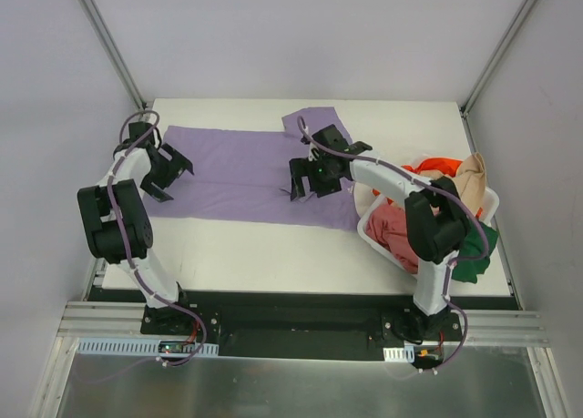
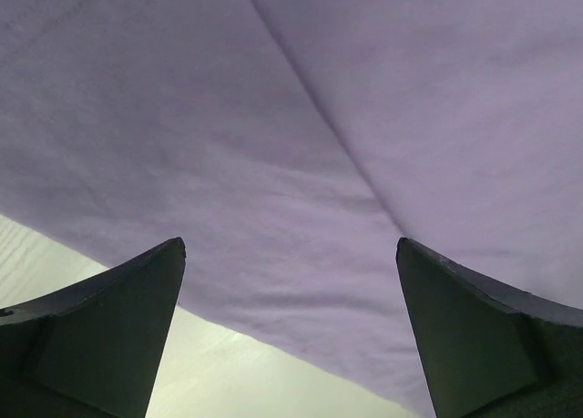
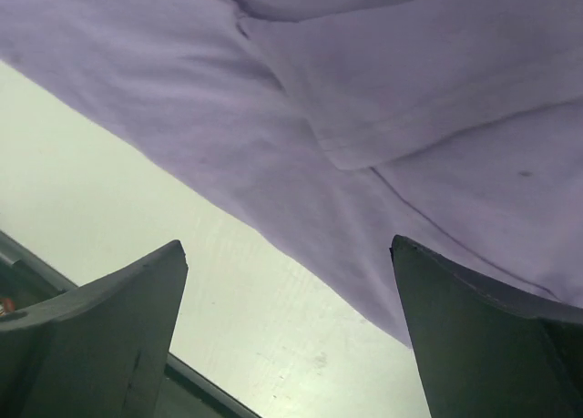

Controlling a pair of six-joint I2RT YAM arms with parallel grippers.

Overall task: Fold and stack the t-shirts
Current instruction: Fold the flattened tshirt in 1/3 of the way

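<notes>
The lavender t-shirt (image 1: 246, 174) lies partly folded across the white table (image 1: 273, 254), one sleeve reaching to the far edge. My left gripper (image 1: 169, 179) is open and empty over the shirt's left end; its wrist view shows the cloth (image 2: 301, 117) and its near hem between the fingers. My right gripper (image 1: 301, 186) is open and empty over the shirt's right half; its view shows a sleeve (image 3: 410, 81) and the shirt's near edge. Orange-red (image 1: 437, 166), beige (image 1: 471, 175), dusty pink (image 1: 393, 229) and dark green (image 1: 474, 252) shirts are heaped in the basket.
The white plastic basket (image 1: 369, 229) stands at the table's right side, next to the right arm. Grey walls and metal posts close in the table on three sides. A black rail (image 3: 27, 263) runs along the table's near edge.
</notes>
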